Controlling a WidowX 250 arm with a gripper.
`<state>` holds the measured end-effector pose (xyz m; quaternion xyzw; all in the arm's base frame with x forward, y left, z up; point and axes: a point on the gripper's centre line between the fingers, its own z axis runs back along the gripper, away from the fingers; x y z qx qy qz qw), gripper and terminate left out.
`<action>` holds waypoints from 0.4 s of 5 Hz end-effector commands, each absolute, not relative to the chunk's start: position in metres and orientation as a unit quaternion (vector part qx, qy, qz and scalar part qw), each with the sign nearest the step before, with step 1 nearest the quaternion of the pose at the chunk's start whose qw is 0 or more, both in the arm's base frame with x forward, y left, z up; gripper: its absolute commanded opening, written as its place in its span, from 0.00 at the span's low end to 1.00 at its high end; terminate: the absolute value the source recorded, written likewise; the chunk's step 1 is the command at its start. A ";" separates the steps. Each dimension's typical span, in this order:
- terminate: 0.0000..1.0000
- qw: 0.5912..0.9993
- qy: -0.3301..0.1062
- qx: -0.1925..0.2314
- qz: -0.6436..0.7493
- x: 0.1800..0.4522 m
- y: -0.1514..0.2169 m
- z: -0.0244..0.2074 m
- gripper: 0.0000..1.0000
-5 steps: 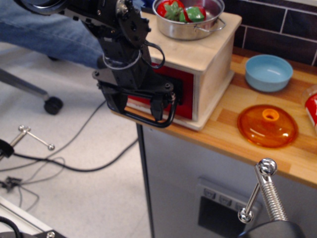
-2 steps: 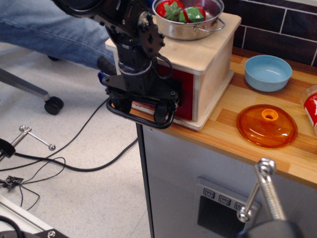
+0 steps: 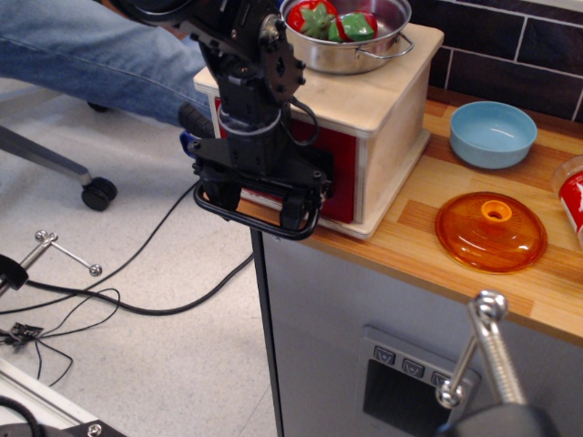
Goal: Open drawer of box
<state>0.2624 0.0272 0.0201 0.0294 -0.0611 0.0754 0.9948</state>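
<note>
drawer front, a glossy red panel (image 3: pixel 342 177) set in the pale plywood cube box (image 3: pixel 387 114), sits at the left end of the wooden counter (image 3: pixel 474 264), right by its edge. the black robot gripper (image 3: pixel 258 205) hangs directly in front of that panel, and a black rounded loop, part of the gripper itself (image 3: pixel 260 221), runs across below its fingers; whether the fingers are pinching anything at the drawer front cannot be told from this view. how far the drawer stands out of the box is also hard to judge, since the arm covers most of its front; at most it looks barely started. so the reach to the drawer front seems done, and the main pull outward, toward the floor side of the counter, is still left. a steel pot (image 3: pixel 351 36) with red and green vegetables rests on top of the box, so a jerky pull could shift it. a blue bowl (image 3: pixel 494 133) and an orange lid (image 3: pixel 492 231) lie well apart to the right.
</note>
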 end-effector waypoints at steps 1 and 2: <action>0.00 0.998 -0.061 0.015 0.013 0.201 0.022 0.010 1.00; 0.00 0.999 -0.050 0.003 -0.007 0.185 0.021 0.016 1.00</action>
